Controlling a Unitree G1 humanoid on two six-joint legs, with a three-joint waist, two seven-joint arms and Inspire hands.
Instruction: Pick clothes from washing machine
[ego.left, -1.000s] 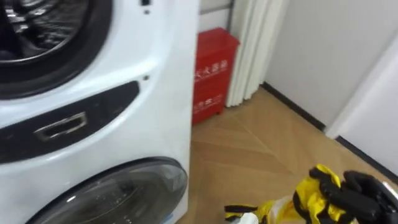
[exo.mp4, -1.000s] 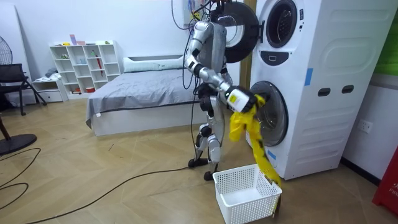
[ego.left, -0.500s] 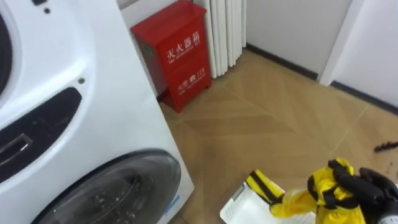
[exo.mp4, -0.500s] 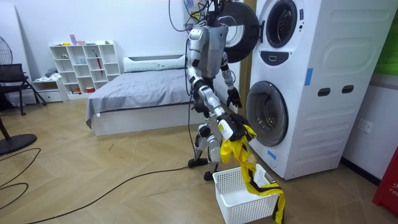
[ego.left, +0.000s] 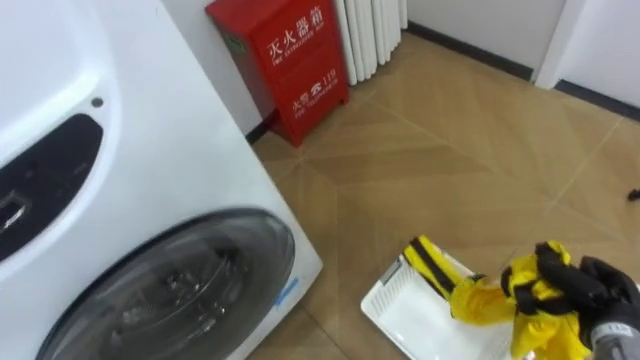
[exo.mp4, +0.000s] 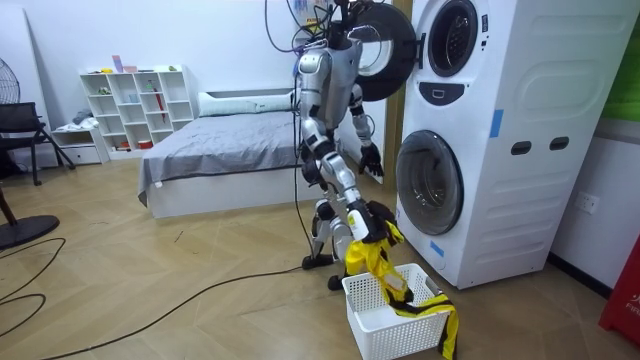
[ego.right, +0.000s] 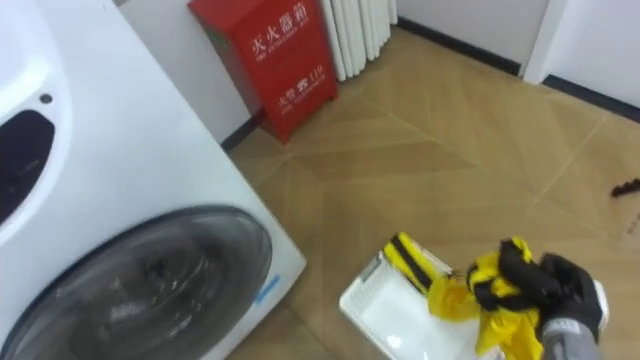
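Observation:
My right hand (ego.left: 588, 290) is shut on a yellow garment with dark trim (ego.left: 497, 295) and holds it over a white plastic laundry basket (ego.left: 405, 318) on the floor. In the room view that right hand (exo.mp4: 366, 216) hangs low in front of me, the yellow garment (exo.mp4: 380, 262) trails down into the basket (exo.mp4: 372, 322), and one end drapes over its right rim. The stacked white washing machine (ego.left: 130, 120) stands at my left with its lower round door (ego.left: 170, 290) closed; the upper door (exo.mp4: 385, 38) is swung open. My left hand (exo.mp4: 371, 160) hangs open near the lower door.
A red cabinet (ego.left: 285, 55) stands against the wall beside the machine, with a white radiator (ego.left: 372, 30) next to it. Wooden floor (ego.left: 470, 150) lies open to the right of the basket. A bed (exo.mp4: 225, 160) and white shelves (exo.mp4: 135, 105) stand behind me.
My right arm has come down with the yellow garment from beside the lower door to just over the basket. The head camera has swung down and right, so the basket now shows.

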